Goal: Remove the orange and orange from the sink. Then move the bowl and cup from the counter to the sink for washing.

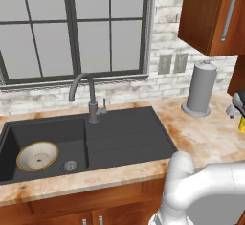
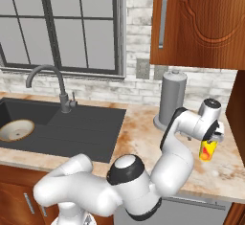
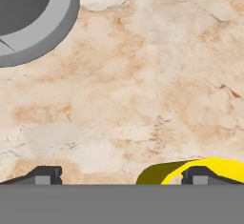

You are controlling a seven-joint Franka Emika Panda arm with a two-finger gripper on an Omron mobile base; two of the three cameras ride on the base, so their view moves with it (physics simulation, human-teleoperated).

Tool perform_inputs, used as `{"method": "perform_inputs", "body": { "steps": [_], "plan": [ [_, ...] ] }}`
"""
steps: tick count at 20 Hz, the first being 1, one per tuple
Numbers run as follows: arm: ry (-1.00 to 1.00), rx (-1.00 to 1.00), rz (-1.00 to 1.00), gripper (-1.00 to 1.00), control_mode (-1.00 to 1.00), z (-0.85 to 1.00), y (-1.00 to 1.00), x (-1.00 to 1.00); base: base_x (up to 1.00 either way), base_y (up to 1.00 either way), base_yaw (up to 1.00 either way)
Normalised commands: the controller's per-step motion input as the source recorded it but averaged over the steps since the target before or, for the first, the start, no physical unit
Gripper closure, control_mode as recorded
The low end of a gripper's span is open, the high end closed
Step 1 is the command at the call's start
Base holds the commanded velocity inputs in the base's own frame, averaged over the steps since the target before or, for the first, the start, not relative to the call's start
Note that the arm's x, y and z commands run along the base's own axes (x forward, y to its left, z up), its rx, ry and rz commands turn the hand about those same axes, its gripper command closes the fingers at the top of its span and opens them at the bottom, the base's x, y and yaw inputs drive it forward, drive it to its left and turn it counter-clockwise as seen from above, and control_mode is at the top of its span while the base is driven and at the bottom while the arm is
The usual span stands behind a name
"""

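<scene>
The cup (image 2: 207,150) is half hidden behind the pincer (image 2: 214,141); the frame edge crops it elsewhere.

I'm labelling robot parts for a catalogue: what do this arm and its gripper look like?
The arm is glossy white with rounded, bulbous links and dark grey to black bands at the joints. The gripper has a white body with a dark round cap, and its jaws end in small dark grey blocky tips. No cables or markings are visible.

Bowl (image 1: 38,156) in sink (image 1: 119,133); cup (image 2: 207,150) on counter (image 2: 143,133), right of sink.
</scene>
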Motion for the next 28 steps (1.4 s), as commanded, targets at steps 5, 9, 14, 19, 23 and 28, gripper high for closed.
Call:
{"method": "perform_inputs", "body": {
  "steps": [5,9,14,19,23,28],
  "plan": [
    [0.01,0.0,0.0,-1.0,-1.0,-0.23,0.0,0.01,0.0,0.0,0.0],
    [0.0,0.0,0.0,1.0,-1.0,-0.23,0.0,-0.04,0.0,0.0,0.0],
    [-0.01,0.0,0.0,1.0,-1.0,-0.28,-0.04,-0.22,0.0,0.0,0.0],
    [-0.02,0.0,0.0,1.0,-1.0,-0.3,0.0,-0.18,0.0,0.0,0.0],
    [-0.07,0.0,0.0,1.0,-1.0,-0.22,0.07,-0.21,0.0,0.0,0.0],
    [-0.04,0.02,0.0,1.0,-1.0,0.01,0.16,-0.33,0.0,0.0,0.0]
  ]
}}
